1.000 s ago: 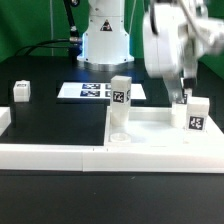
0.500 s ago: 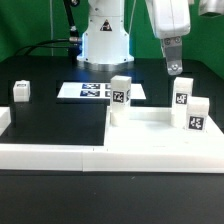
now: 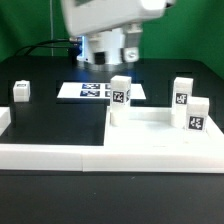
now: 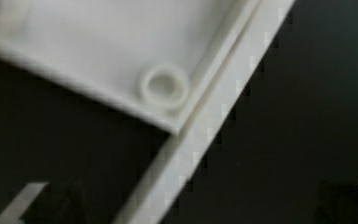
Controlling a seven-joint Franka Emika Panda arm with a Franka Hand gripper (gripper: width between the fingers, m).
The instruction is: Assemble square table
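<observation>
The white square tabletop [image 3: 150, 128] lies at the exterior view's right, inside the border rail. Three tagged white legs stand on it: one at its left far corner [image 3: 120, 96], one at the right far corner [image 3: 182, 93] and one nearer on the right [image 3: 195, 113]. A fourth leg [image 3: 21, 91] lies loose at the far left. My gripper [image 3: 128, 50] hangs blurred high above the marker board, open and empty. The wrist view shows a tabletop corner [image 4: 69, 50] with an empty round socket [image 4: 163, 85]; my gripper [image 4: 194, 205] holds nothing.
The marker board [image 3: 98, 91] lies flat behind the tabletop, in front of the robot base [image 3: 105, 45]. The long white border rail [image 3: 60, 155] runs along the front and turns up at the left [image 3: 5, 120]; it crosses the wrist view [image 4: 202, 150].
The gripper has risen from beside the right far leg and swung to the exterior view's left, open throughout. That leg now stands in full view.
</observation>
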